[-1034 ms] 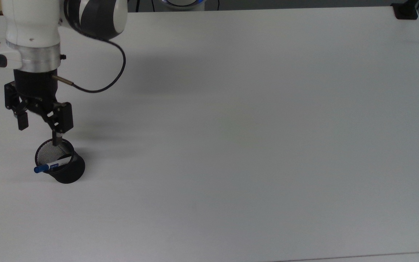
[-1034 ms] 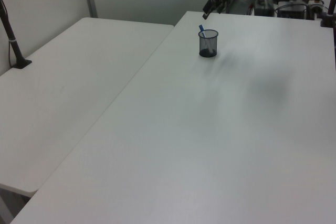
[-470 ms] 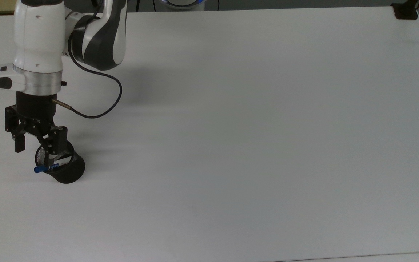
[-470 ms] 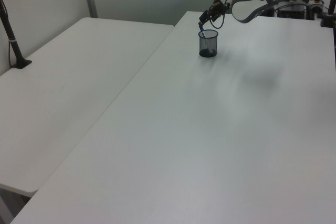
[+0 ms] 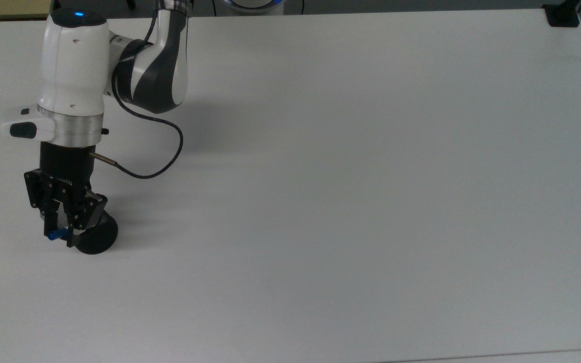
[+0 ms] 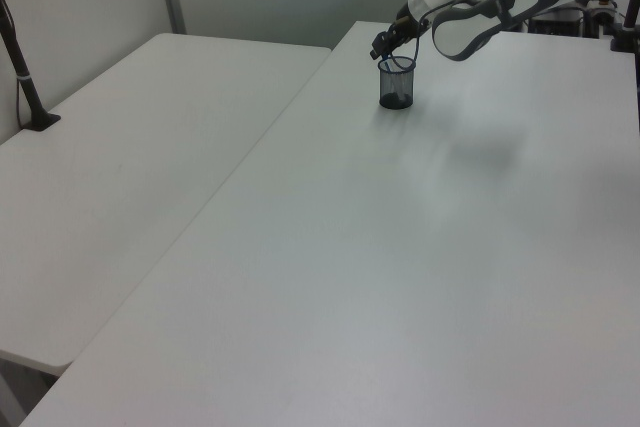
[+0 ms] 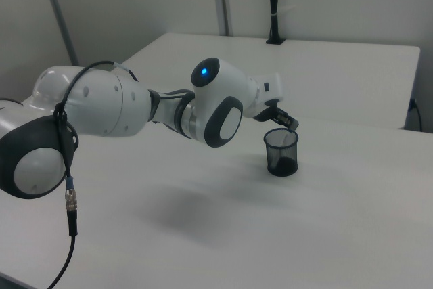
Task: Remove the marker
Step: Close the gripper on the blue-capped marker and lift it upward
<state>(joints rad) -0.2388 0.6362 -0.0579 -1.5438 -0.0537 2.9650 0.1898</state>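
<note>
Hand (image 5: 63,229) straddles the marker's (image 5: 57,234) blue cap; cup (image 5: 100,241) beneath.

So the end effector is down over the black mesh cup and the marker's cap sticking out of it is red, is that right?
Not quite: the cap is blue, not red. The top view shows the marker with its blue cap poking out past the rim of the black mesh cup, on the top view's left. The rest holds: the end effector is down over the cup.
</note>
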